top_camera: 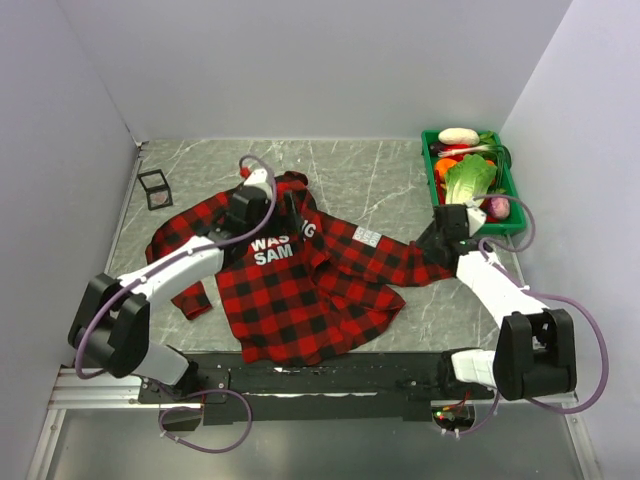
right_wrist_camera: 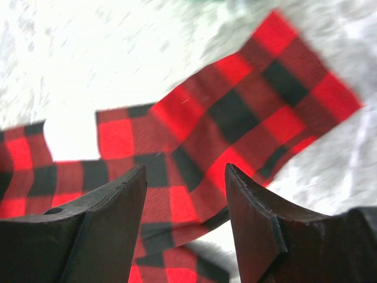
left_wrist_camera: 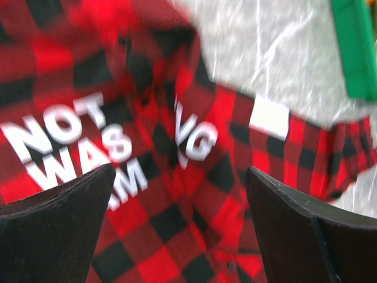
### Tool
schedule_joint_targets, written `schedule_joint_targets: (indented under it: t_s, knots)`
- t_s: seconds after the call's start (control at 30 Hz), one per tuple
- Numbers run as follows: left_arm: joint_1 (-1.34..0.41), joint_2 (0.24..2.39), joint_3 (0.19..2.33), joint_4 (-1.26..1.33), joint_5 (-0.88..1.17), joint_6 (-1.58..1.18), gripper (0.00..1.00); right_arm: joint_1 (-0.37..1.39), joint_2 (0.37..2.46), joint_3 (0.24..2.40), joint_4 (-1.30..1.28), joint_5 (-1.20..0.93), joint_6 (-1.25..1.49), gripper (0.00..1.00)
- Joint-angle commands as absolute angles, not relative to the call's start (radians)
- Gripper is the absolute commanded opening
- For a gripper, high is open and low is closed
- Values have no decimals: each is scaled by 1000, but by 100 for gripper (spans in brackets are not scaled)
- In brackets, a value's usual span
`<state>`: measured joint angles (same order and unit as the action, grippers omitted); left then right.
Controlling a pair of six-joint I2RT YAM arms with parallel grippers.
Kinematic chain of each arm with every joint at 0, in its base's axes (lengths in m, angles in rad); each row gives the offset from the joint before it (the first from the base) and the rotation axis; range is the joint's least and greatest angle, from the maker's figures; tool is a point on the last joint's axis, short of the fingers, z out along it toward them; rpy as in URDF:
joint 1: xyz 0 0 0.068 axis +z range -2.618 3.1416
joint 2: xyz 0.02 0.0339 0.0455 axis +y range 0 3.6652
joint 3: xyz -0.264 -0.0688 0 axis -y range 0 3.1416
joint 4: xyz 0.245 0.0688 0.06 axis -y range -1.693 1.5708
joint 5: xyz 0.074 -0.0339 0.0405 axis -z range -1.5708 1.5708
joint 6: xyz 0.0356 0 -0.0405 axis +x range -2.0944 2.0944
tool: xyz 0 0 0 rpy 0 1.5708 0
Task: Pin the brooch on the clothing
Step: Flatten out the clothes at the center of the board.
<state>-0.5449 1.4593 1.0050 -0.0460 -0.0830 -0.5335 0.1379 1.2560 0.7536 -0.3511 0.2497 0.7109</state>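
The shirt [top_camera: 300, 300] lies spread letters-up on the counter [top_camera: 380, 170], likely offering a flat chest for pinning, with left pincer [left_wrist_camera: 179, 177] released above the lettering [left_wrist_camera: 88, 147], right pincer [right_wrist_camera: 185, 171] parted and empty over a sleeve [right_wrist_camera: 235, 112]; the brooch is nowhere discernible.

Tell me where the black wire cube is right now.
In the top view, the black wire cube sits far left on the table by the wall, just beyond a sleeve of the plaid shirt, not touching it.
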Motion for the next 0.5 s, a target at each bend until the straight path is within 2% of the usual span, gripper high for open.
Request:
schedule_joint_targets:
  t_s: [0.0, 0.23, 0.47]
  knots:
    - [-557, 1419, 869, 23, -8, -633, 99, 58, 1291, 779, -368, 198, 660, 61]
    - [-612, 1427, 744, 89, 44, -687, 99, 6, 1416, 819, -437, 178, 609, 55]
    - [-618, 1433, 706, 130, 80, -686, 99, 5, 1495, 870, -492, 186, 592, 54]
